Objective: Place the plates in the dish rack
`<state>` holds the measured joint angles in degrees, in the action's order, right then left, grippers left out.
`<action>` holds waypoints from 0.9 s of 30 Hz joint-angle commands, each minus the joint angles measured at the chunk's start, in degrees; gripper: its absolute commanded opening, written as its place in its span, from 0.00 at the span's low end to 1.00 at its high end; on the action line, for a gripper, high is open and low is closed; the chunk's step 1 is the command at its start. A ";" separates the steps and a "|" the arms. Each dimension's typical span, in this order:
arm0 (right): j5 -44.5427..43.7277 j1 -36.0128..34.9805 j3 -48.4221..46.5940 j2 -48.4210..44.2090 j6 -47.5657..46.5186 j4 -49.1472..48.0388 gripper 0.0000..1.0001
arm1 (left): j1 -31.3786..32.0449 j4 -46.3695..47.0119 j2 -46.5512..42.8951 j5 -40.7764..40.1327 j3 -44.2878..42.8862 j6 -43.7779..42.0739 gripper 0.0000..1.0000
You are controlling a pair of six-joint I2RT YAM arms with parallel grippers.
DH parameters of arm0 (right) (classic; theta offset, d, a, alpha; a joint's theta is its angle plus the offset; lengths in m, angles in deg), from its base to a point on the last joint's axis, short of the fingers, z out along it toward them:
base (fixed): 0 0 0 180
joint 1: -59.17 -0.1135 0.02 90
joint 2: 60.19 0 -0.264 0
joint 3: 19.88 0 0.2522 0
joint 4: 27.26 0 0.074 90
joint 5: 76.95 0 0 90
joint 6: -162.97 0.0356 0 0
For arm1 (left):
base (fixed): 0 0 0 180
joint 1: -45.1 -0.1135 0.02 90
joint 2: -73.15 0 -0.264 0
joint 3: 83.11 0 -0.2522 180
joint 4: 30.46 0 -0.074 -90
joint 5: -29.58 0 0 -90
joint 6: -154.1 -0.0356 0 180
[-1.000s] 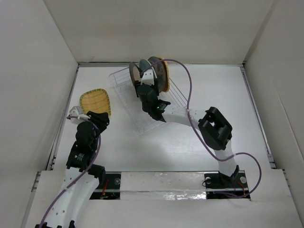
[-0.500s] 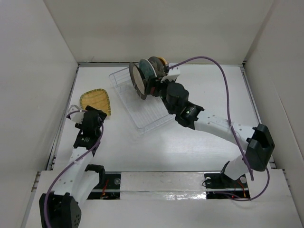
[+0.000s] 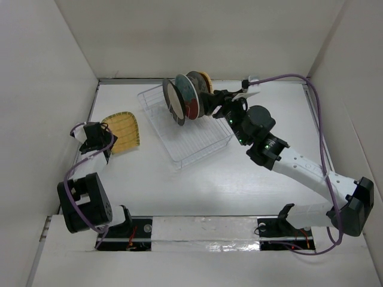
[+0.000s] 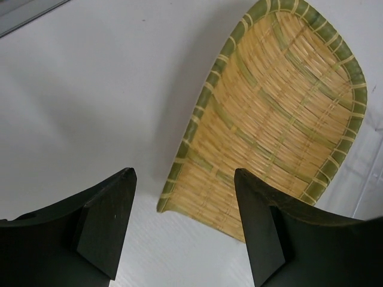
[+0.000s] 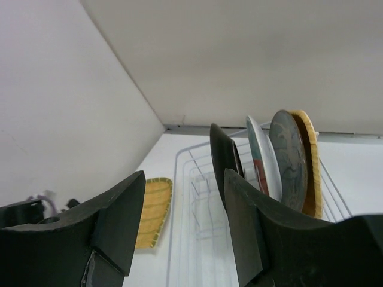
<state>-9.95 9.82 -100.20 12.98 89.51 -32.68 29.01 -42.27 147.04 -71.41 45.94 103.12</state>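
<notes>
White table: woven yellow plate; wire rack apparently holds four; both jaws open.

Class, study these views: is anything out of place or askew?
The yellow plate lies flat on the table, left of the dish rack, while four plates stand upright inside it. The rack itself sits skewed to the table edges.

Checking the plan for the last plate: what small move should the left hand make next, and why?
Probably ease the left hand forward until its open fingers straddle the near rim of the yellow plate: it lies flat just ahead, outside the dish rack.
</notes>
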 commanded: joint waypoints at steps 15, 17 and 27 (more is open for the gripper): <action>6.39 0.30 -0.67 0.22 2.36 -2.53 0.62 | -3.85 15.70 14.78 15.37 -4.38 -8.00 0.54; 6.13 -0.23 -1.11 1.10 2.10 -2.53 0.62 | -3.85 16.58 16.19 16.43 -4.56 -7.83 0.52; 4.99 -1.28 -1.90 2.07 1.04 -2.00 0.62 | -4.38 19.32 17.88 15.74 -4.39 -6.15 0.00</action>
<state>-4.62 8.89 -100.23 15.27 91.19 -33.07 25.20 -19.32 166.06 -51.32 41.30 99.06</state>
